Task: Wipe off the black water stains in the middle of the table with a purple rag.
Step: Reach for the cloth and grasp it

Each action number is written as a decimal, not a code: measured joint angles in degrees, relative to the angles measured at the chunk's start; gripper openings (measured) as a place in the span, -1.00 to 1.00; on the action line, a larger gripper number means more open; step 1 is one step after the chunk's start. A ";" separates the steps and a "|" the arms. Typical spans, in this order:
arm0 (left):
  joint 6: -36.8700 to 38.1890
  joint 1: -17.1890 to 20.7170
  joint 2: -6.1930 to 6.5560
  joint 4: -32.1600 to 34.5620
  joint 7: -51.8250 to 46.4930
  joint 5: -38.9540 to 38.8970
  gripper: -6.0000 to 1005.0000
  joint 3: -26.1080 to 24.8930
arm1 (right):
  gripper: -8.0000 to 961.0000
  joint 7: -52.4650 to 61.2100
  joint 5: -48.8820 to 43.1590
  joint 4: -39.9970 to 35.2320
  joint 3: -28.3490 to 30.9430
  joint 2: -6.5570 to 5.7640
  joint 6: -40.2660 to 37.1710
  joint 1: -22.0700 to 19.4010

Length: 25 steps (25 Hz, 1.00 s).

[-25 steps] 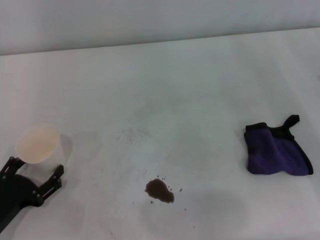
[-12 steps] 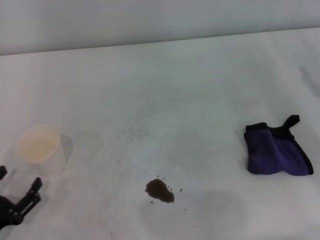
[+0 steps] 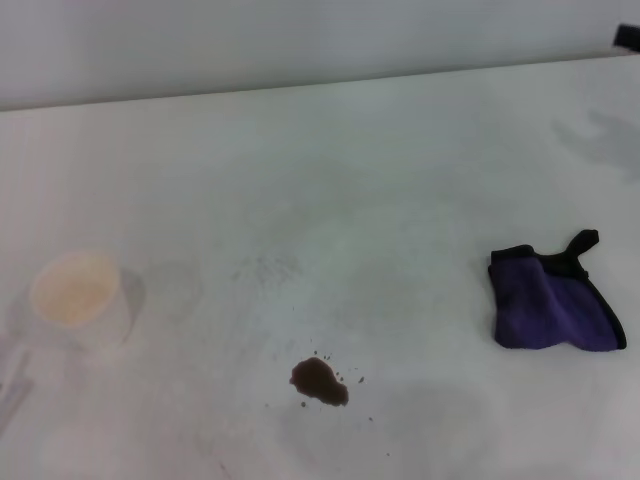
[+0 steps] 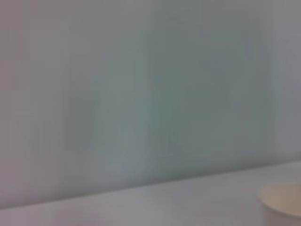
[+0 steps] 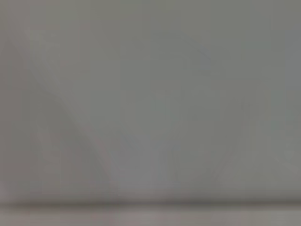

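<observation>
Two wrist views lack rag [image 3: 553, 306], stain [image 3: 319, 381] | left glimpses cup [image 4: 281, 203], perhaps | fingers unseen

A white paper cup [image 3: 78, 300] stands upright and open-mouthed at the left of the head view, its inside pale cream. Its rim [image 4: 281, 197] shows in the left wrist view. A plain pale wall [image 3: 300, 40] rises behind.
</observation>
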 joint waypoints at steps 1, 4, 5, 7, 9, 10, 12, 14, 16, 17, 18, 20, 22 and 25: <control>-0.10 0.07 0.01 0.17 0.00 -0.68 0.78 -0.06 | 0.47 5.69 -5.59 -2.07 -0.10 -0.64 3.54 2.07; -0.39 0.21 0.19 0.83 0.17 -2.90 0.78 -0.92 | 0.47 17.04 -17.96 -6.23 -0.31 -1.47 14.73 8.45; -0.41 0.18 0.23 1.21 0.22 -3.37 0.78 -1.44 | 0.47 19.83 -21.81 -7.55 -0.51 -1.20 17.66 10.18; -0.37 -0.04 0.22 2.15 0.26 -3.77 0.78 -2.48 | 0.47 24.75 -28.97 -10.29 -1.34 0.13 22.16 12.97; -0.20 -0.44 0.21 2.87 0.27 -3.98 0.78 -3.31 | 0.47 29.01 -36.50 -13.76 -3.02 2.08 24.90 14.55; -0.08 -0.71 0.24 3.18 0.28 -4.10 0.78 -3.55 | 0.48 31.09 -39.83 -15.67 -4.70 3.02 25.64 14.86; 0.01 -0.94 0.25 3.42 0.28 -4.17 0.78 -3.66 | 0.47 36.53 -43.67 -17.62 -9.36 3.90 26.28 14.58; 0.53 -1.86 0.39 4.46 0.30 -4.32 0.78 -4.42 | 0.46 44.55 -44.03 -17.84 -17.27 3.80 25.07 13.07; 1.21 -2.16 0.41 4.85 0.31 -4.33 0.78 -4.95 | 0.45 46.66 -44.08 -17.62 -19.85 3.76 24.46 12.60; 1.92 -2.44 0.42 5.08 0.33 -4.33 0.78 -5.23 | 0.44 48.43 -44.20 -17.39 -21.89 3.75 23.99 12.21; 2.54 -2.66 0.42 5.26 0.34 -4.34 0.78 -5.39 | 0.44 49.86 -44.38 -16.90 -24.00 3.74 23.76 11.99; 3.57 -3.09 0.43 5.55 0.38 -4.35 0.78 -5.57 | 0.43 53.26 -44.65 -15.82 -28.68 3.75 23.59 11.86; 4.39 -3.39 0.44 6.18 0.39 -4.35 0.78 -5.69 | 0.42 56.52 -44.72 -14.66 -33.00 3.75 23.59 12.03; 5.37 -3.54 0.44 7.48 0.40 -4.25 0.78 -5.71 | 0.40 60.65 -44.69 -13.48 -37.74 3.86 23.79 12.29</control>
